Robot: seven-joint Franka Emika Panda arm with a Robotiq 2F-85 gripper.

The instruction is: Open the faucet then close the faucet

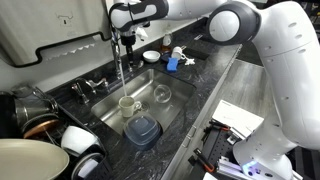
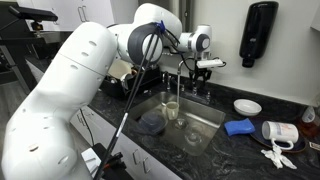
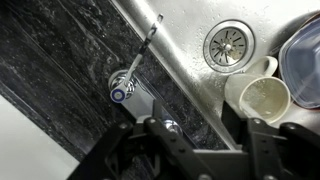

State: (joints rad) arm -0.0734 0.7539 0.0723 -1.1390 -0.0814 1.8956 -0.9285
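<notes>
Tool (image 3: 190,135) sits along the bottom edge of the wrist view, its two dark fingers (image 3: 122,145) spread wide apart and clamped on nothing: it is open. Between and just above them in that view lies the faucet (image 3: 125,88), a chrome body on the dark speckled counter (image 3: 50,60), with its thin lever reaching toward the upper middle of the frame. The fingers do not touch the lever.

In both exterior views the tool (image 1: 125,40) (image 2: 205,68) hangs right by the top of the faucet (image 1: 120,62) (image 2: 178,80), which stands at the back rim of the steel sink (image 1: 175,105), upper centre of each frame. Whether water is running I cannot tell.

Inside the sink are a pale cup (image 3: 262,97), a clear glass (image 1: 162,95) and a blue container (image 1: 142,130), with the drain (image 3: 228,45) near the top right of the wrist view.
</notes>
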